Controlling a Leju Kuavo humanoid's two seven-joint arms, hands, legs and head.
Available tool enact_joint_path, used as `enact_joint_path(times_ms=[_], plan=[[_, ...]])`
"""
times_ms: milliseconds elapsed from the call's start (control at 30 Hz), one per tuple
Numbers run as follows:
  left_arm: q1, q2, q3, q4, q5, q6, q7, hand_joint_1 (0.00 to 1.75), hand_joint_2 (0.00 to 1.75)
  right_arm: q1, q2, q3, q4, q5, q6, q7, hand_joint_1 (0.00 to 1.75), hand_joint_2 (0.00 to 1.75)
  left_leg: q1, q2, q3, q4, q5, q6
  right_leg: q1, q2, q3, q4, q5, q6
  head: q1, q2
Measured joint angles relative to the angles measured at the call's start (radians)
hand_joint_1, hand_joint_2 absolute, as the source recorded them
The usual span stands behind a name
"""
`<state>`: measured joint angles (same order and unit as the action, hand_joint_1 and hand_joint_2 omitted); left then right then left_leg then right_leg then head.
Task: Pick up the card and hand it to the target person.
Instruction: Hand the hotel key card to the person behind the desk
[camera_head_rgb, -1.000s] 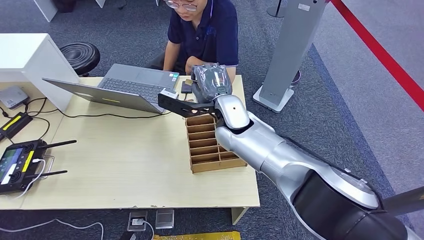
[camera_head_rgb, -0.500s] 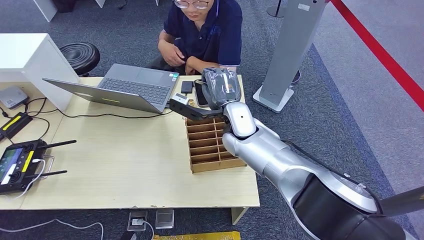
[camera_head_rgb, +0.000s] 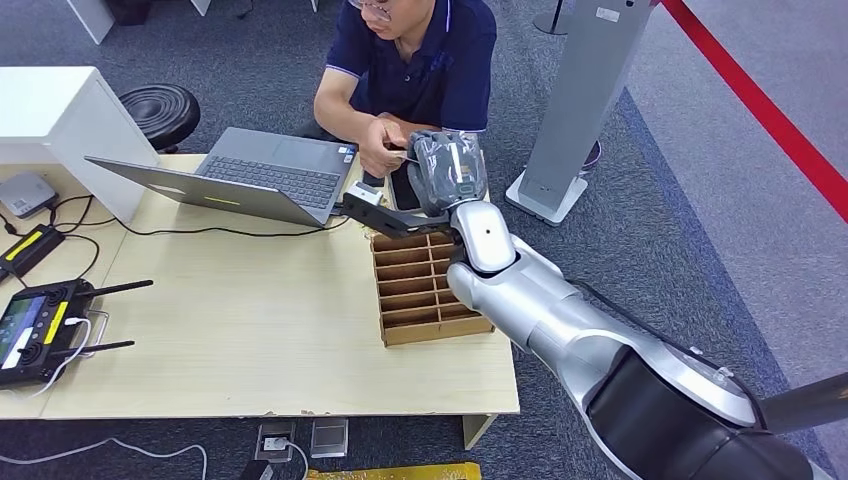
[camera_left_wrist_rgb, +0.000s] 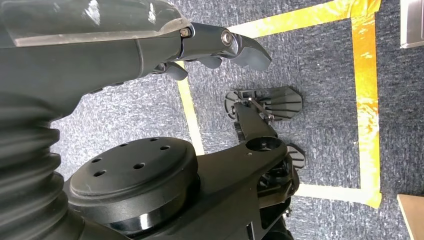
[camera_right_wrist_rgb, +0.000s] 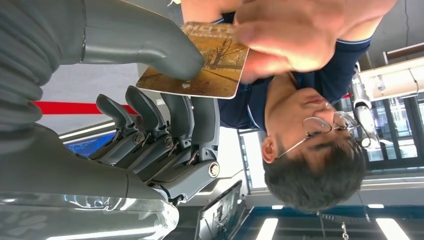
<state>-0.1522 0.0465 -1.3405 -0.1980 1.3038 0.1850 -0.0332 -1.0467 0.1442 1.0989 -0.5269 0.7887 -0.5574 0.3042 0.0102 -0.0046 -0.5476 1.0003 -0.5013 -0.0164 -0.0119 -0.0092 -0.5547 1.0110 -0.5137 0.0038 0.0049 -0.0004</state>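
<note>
My right hand (camera_right_wrist_rgb: 150, 125) pinches the brown, tree-printed card (camera_right_wrist_rgb: 200, 65) near the frame's top centre. The person's hand (camera_right_wrist_rgb: 295, 35) already grips it, so I judge only release remains.

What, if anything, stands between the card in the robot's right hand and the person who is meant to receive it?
Nothing visible does. The right hand holds the card under its thumb, and the person's hand already grips the card's far edge, so card and receiver are touching.
</note>
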Motion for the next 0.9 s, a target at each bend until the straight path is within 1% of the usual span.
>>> enact_joint_path(times_ms=[167, 267, 300, 400, 533, 667, 767, 900], plan=[[-0.001, 0.000, 0.000, 0.000, 0.001, 0.000, 0.000, 0.00, 1.75, 0.001, 0.000, -0.004, 0.001, 0.000, 0.000, 0.000, 1.59, 1.75, 0.000, 0.000, 0.000, 0.000, 0.000, 0.000, 0.000, 0.000, 0.000, 0.000, 0.000, 0.000, -0.001, 0.000], [-0.001, 0.000, -0.001, 0.000, 0.001, 0.000, 0.000, 0.00, 1.75, 0.001, 0.000, -0.006, 0.004, 0.000, 0.000, 0.000, 0.40, 1.75, 0.000, 0.000, 0.000, 0.000, 0.000, 0.000, 0.000, 0.000, 0.000, 0.000, 0.000, 0.000, 0.000, 0.000], [-0.002, 0.000, -0.001, 0.000, 0.001, -0.001, -0.002, 0.00, 1.31, 0.001, 0.000, -0.006, 0.005, 0.000, 0.000, 0.000, 0.00, 1.75, 0.000, 0.000, 0.000, 0.000, 0.000, 0.000, 0.000, 0.000, 0.000, 0.000, 0.000, 0.000, 0.000, 0.000], [-0.002, 0.000, -0.002, 0.000, -0.001, -0.005, -0.010, 0.00, 0.00, 0.002, 0.000, -0.008, 0.006, -0.001, 0.001, -0.001, 0.00, 1.75, 0.000, 0.000, 0.000, 0.000, 0.000, 0.000, 0.000, 0.000, 0.000, 0.000, 0.000, 0.000, 0.000, 0.000], [-0.002, 0.000, -0.002, 0.000, 0.006, -0.006, -0.017, 0.00, 0.00, 0.003, 0.000, -0.015, 0.006, -0.011, -0.001, -0.008, 0.00, 1.75, 0.000, 0.000, 0.000, 0.000, 0.000, 0.000, 0.000, 0.000, 0.000, 0.000, 0.000, 0.000, 0.000, 0.000], [0.001, 0.000, -0.002, 0.000, 0.021, 0.001, -0.020, 0.00, 0.00, 0.018, -0.002, -0.036, -0.011, -0.077, -0.009, -0.050, 0.00, 1.75, 0.000, 0.000, 0.000, 0.000, 0.000, 0.000, 0.000, 0.000, 0.000, 0.000, 0.000, 0.000, -0.001, 0.000], [0.009, 0.000, -0.001, 0.000, 0.036, 0.010, -0.029, 0.00, 0.00, 0.057, -0.018, -0.072, -0.074, -0.202, 0.011, -0.102, 0.00, 1.75, 0.000, 0.000, 0.000, 0.000, 0.000, 0.000, 0.000, 0.000, 0.000, 0.000, 0.000, 0.000, -0.001, 0.000], [0.025, 0.002, -0.001, 0.000, 0.052, 0.016, -0.034, 0.00, 0.00, 0.135, -0.063, -0.131, -0.201, -0.405, 0.081, -0.171, 0.00, 1.75, 0.000, 0.000, 0.000, 0.000, 0.000, 0.000, 0.000, 0.000, 0.000, 0.000, 0.000, 0.000, 0.001, 0.000]])
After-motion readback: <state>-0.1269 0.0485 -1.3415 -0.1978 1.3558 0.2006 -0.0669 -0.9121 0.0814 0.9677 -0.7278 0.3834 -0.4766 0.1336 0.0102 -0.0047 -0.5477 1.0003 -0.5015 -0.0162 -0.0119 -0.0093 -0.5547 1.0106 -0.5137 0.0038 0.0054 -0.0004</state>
